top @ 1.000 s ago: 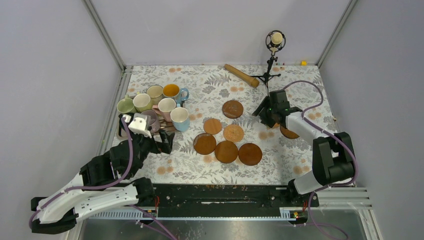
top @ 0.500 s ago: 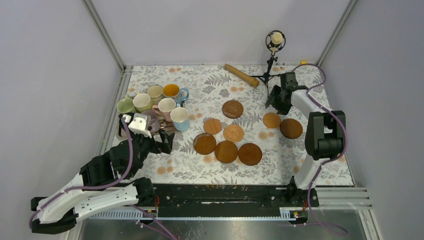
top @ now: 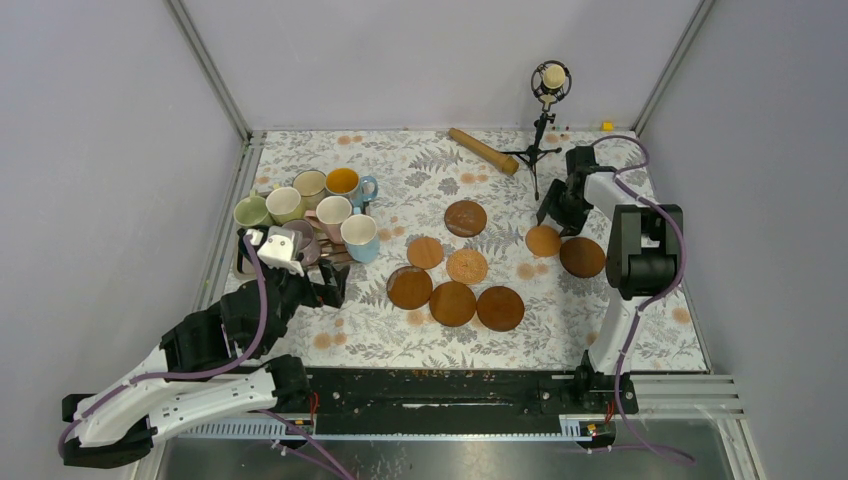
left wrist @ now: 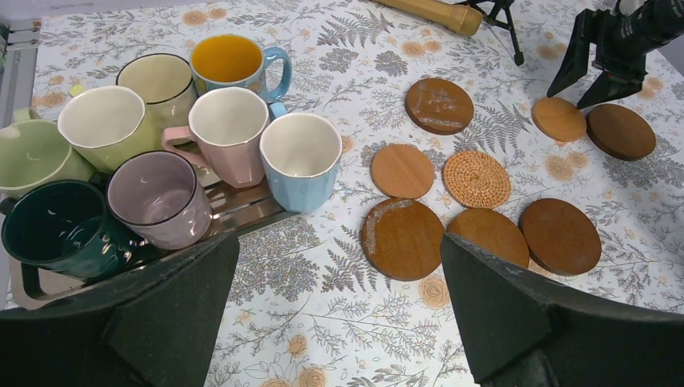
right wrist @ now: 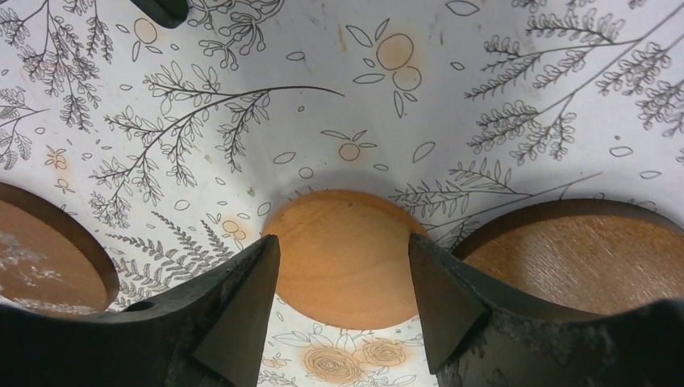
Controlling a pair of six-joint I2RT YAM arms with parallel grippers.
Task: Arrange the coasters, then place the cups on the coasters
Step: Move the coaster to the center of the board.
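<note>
Right gripper [right wrist: 343, 242] hangs released over the far right of the desk [top: 420, 165], jaws partly spread and clamping nothing. You see the small tan coaster [right wrist: 347, 274] flat on the floral cloth below, framed between the fingers. Left gripper [left wrist: 335, 254] sits high at the left front, jaws wide apart, empty, facing the cups.

Down by size:
- Metal tray [left wrist: 242, 216] on the left side of the desk.
- Microphone stand [top: 540, 130] at the far edge, with a wooden roller [top: 483, 150] lying just beside it.
- Eight cups packed together on the tray: light green cup [left wrist: 28, 153], cream cup [left wrist: 105, 125], beige cup [left wrist: 157, 81], blue cup with yellow inside [left wrist: 230, 60], pink cup [left wrist: 226, 121], light blue cup [left wrist: 302, 153], mauve cup [left wrist: 153, 193], dark green cup [left wrist: 48, 230].
- Coasters all lie flat and bare. Mid-desk cluster: a front row of three dark coasters [top: 453, 303], then the woven coaster [top: 467, 266] and plain tan coaster [top: 425, 252], with the scuffed dark coaster [top: 465, 217] farthest back.
- On the right, a lone dark coaster [top: 582, 257] lies just beside the small tan one.
</note>
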